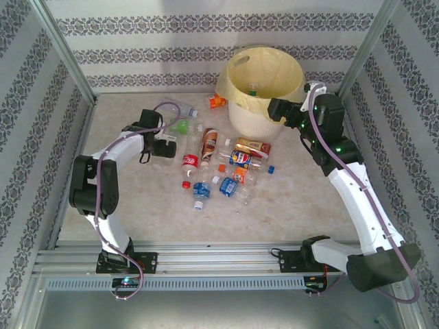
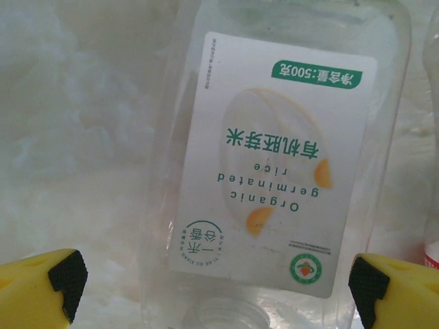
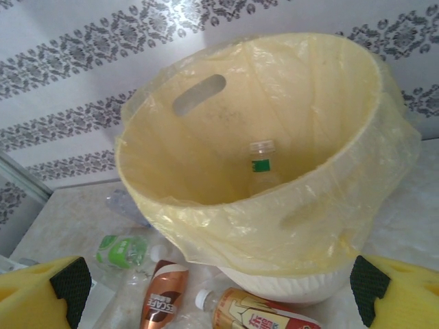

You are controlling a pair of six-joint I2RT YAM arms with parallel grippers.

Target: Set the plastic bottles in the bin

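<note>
Between the left jaws, which stand wide apart, a clear bottle [image 2: 274, 171] with a white, green-lettered label lies flat on the pale surface [image 2: 82, 137]. Its threaded neck is nearest the wrist and its body runs straight out ahead of the jaws. The left pad sits clear of the bottle's side. The right pad looks close against it, though the close view does not settle whether they touch.

The step in hand appears to be the pickup of this bottle. Doing it well likely means centring the jaws so both pads meet the labelled body together. They should come low enough to catch its widest part, then close gently and squarely. Thin plastic of this sort tends to buckle or squirt out of a lopsided pinch. A straight lift before any swing would keep it from dragging its neighbours.

Ahead of the right jaws, also apart and holding nothing, stands the bin [image 3: 274, 286], its mouth tipped toward them. Its yellow bag [image 3: 206, 226] is draped over the rim, and a green-banded bottle [image 3: 263, 168] rests inside. The loose bottles [image 1: 219, 171] are scattered on the surface between the two sets of jaws, just below the bin, so most of the task appears to remain. The carried bottle should arrive above the rim, not against the slack bag.
</note>
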